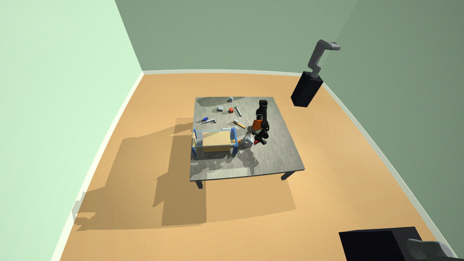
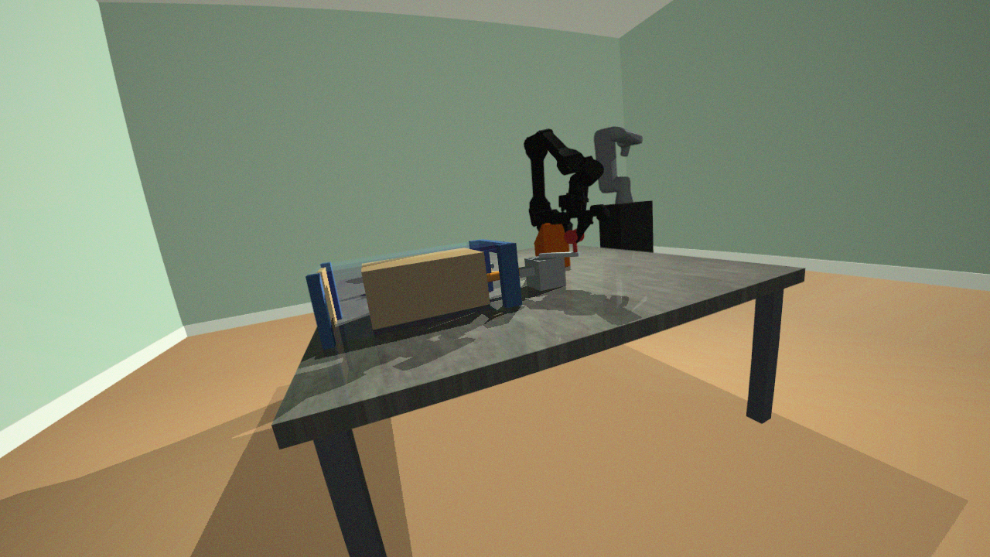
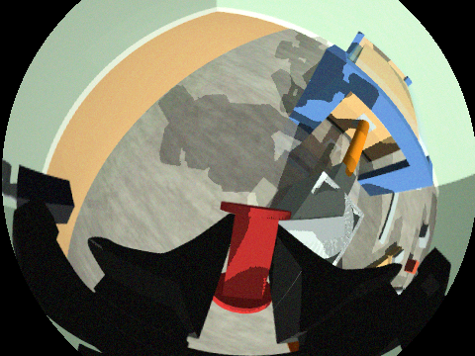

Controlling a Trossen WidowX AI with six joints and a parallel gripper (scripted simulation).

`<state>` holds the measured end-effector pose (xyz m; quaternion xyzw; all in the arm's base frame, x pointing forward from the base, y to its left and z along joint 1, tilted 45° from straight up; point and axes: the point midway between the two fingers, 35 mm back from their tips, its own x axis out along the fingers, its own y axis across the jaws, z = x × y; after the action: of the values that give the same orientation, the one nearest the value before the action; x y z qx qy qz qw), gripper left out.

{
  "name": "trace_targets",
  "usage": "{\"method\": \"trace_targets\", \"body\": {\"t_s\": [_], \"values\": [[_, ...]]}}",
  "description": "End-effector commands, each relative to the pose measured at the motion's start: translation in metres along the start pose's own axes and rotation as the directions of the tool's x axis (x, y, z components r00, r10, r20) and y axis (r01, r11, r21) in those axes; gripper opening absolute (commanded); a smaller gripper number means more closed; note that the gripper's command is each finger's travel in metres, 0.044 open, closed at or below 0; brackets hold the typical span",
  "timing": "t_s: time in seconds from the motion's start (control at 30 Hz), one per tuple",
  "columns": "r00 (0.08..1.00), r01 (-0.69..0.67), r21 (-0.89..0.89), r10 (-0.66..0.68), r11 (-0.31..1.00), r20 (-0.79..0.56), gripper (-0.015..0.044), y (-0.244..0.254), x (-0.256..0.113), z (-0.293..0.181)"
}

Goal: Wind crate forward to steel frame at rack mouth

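The tan crate [image 1: 216, 139] [image 2: 428, 291] sits flat in the clear-panelled cubby, its front a short gap behind the blue frame [image 2: 510, 277] [image 3: 317, 94]. An orange strap [image 2: 493, 275] [image 3: 358, 145] runs from it through the mouth toward the grey winch [image 1: 248, 142] [image 2: 547, 275] [image 3: 317, 200]. The winch handle's pale crank arm [image 2: 555, 254] lies level across the winch top; its key is hidden from view. My gripper [image 1: 256, 141] [image 2: 575, 233] [image 3: 249, 222] is shut on the handle's upright red grip [image 3: 251, 252], out beyond the winch on the side away from the crate.
An orange block-like part [image 1: 257, 124] stands beside the arm. A yellow-handled tool [image 1: 241, 124], a pale bar [image 1: 227, 129], a wrench-like tool [image 1: 238, 111], a red block [image 1: 231, 110], a grey block [image 1: 220, 108], a cylinder [image 1: 231, 99] and a blue-ended tool [image 1: 210, 120] lie behind the cubby and winch.
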<state>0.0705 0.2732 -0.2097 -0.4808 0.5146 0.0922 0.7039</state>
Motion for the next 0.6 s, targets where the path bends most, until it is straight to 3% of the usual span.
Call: {"method": "trace_targets", "body": {"t_s": [0.0, 0.57], "values": [[1.0, 0.0, -0.014, -0.001, 1.0, -0.019, 0.0, -0.002, -0.003, -0.013], [1.0, 0.0, -0.015, -0.001, 1.0, -0.021, 0.0, -0.008, -0.01, -0.029]]}}
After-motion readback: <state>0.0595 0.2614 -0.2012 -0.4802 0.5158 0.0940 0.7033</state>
